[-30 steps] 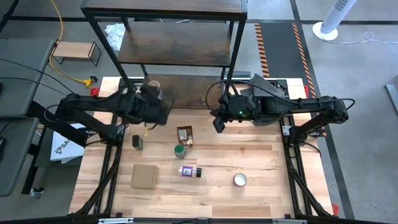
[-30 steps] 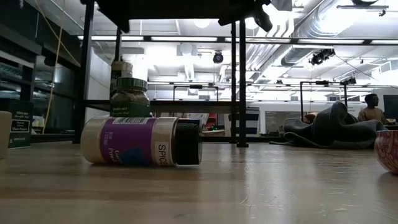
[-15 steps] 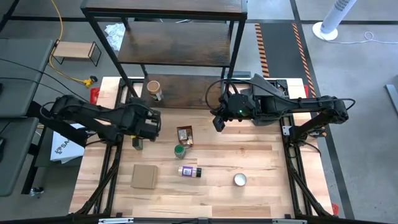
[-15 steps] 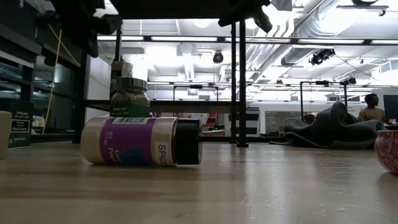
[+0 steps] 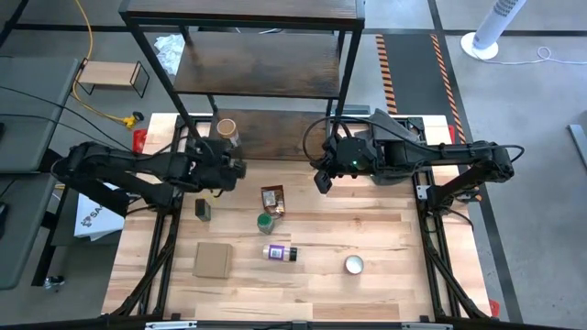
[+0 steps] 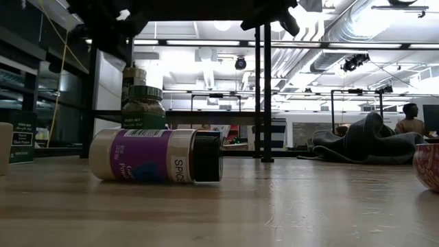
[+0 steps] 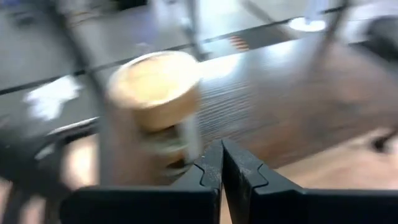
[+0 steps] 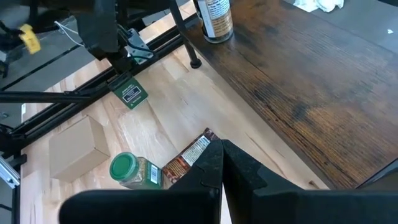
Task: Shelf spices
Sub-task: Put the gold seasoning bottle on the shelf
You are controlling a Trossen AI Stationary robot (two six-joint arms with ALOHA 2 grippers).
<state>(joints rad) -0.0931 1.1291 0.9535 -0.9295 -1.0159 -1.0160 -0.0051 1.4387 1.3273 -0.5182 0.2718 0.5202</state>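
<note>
Tan-lidded jar [image 5: 226, 130] is standing upright, long axis vertical, on the lowest board of the shelf [image 5: 275, 133], just ahead of the left gripper [image 5: 237, 169], whose jaws are pressed together, empty. Right gripper [image 5: 320, 181] is hovering with jaws likewise clenched on nothing; beyond them the brown-orange pouch [image 8: 186, 157] is lying flat beside the upright green-lidded jar [image 8: 128, 170]. Purple-label jar [image 6: 156, 155] is lying on its side, dark cap pointing right across the pale wood table [image 5: 385, 238]. A person [image 6: 410, 118] is sitting in the room behind
</note>
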